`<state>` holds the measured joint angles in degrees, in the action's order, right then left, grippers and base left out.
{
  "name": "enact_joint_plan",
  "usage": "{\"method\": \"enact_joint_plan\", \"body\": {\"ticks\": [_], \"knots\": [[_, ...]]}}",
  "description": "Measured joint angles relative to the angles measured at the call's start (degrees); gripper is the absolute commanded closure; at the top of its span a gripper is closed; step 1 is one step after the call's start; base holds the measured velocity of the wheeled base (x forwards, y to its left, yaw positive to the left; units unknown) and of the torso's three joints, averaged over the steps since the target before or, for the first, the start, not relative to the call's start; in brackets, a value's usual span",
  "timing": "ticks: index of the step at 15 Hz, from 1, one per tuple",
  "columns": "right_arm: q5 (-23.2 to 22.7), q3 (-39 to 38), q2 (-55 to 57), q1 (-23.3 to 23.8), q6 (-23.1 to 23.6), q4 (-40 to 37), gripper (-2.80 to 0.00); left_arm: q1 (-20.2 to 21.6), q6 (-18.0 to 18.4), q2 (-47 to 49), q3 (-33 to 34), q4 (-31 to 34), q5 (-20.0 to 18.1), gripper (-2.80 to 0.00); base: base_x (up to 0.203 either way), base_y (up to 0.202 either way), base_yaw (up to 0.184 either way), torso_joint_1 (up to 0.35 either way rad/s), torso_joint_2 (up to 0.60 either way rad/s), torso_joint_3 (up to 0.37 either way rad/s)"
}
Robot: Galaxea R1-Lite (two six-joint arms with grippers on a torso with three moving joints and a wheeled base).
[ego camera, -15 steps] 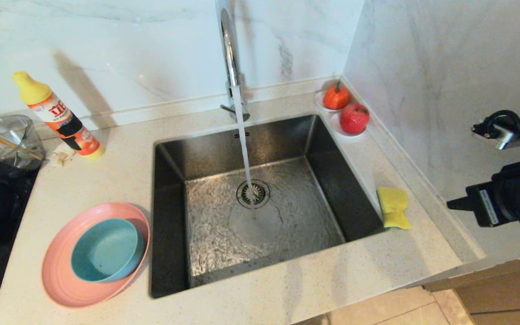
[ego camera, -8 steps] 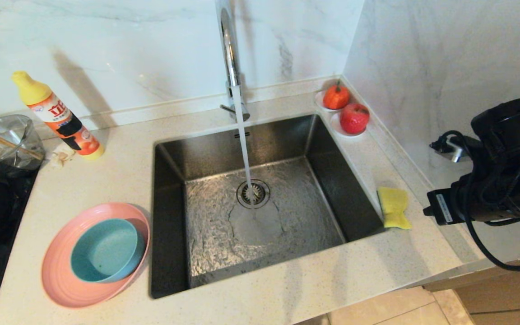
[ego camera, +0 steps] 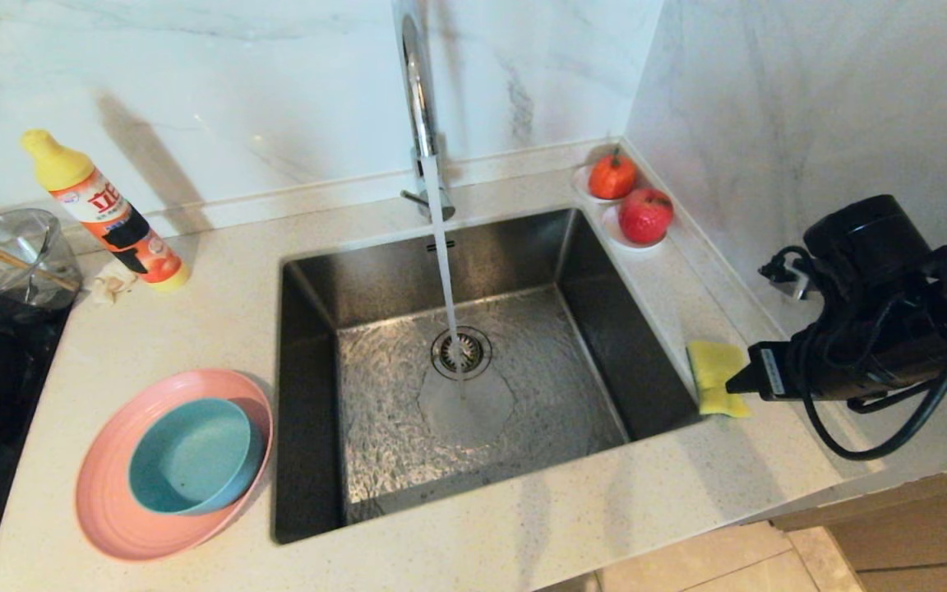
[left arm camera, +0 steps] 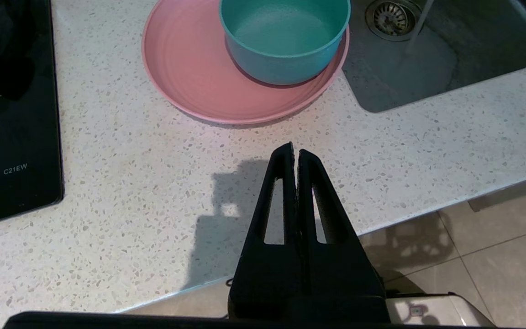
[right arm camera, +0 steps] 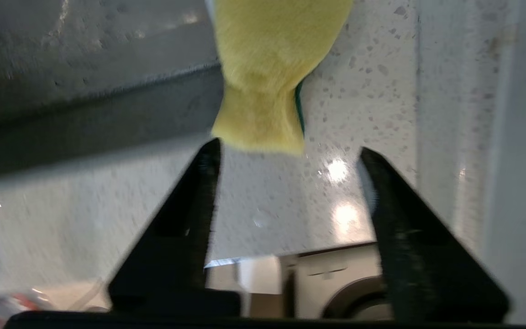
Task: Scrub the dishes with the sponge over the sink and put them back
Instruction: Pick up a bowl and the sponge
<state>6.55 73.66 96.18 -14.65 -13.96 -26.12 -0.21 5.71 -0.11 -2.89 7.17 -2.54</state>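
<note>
Right gripper (right arm camera: 290, 153): my fingers wide, empty, just before the sponge (ego camera: 716, 376) | sponge lies on the counter (ego camera: 523, 526) beside the sink (ego camera: 309, 395) | risk: I nudge it in | left gripper (left arm camera: 296, 153): pressed together, parked.

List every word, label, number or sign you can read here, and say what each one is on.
"C21EW": on the black cooktop, beside small round control symbols too small to read.
Large Chinese characters on the bottle label: too blurred to read for certain; its smaller print is illegible.
White sticker on the right gripper: print too small to read.
Plate, bowl, sponge, sink: no text visible.
</note>
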Motion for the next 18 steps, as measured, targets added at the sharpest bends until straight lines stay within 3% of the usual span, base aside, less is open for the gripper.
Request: {"method": "enact_joint_plan", "body": {"ticks": [7, 18], "knots": [[0.03, 1.69, 4.13, -0.5, -4.69, -0.25, -2.8, 0.0, -0.01, 0.01, 0.0, 0.0, 0.0, 0.0, 0.0, 0.0, 0.0, 0.0, 0.0, 0.0], [0.16, 3.3, 7.86, -0.52, -5.36, 0.57, -2.8, 0.02, -0.01, 0.01, 0.0, 0.0, 0.0, 0.0, 0.0, 0.0, 0.0, 0.0, 0.0, 0.0]]}}
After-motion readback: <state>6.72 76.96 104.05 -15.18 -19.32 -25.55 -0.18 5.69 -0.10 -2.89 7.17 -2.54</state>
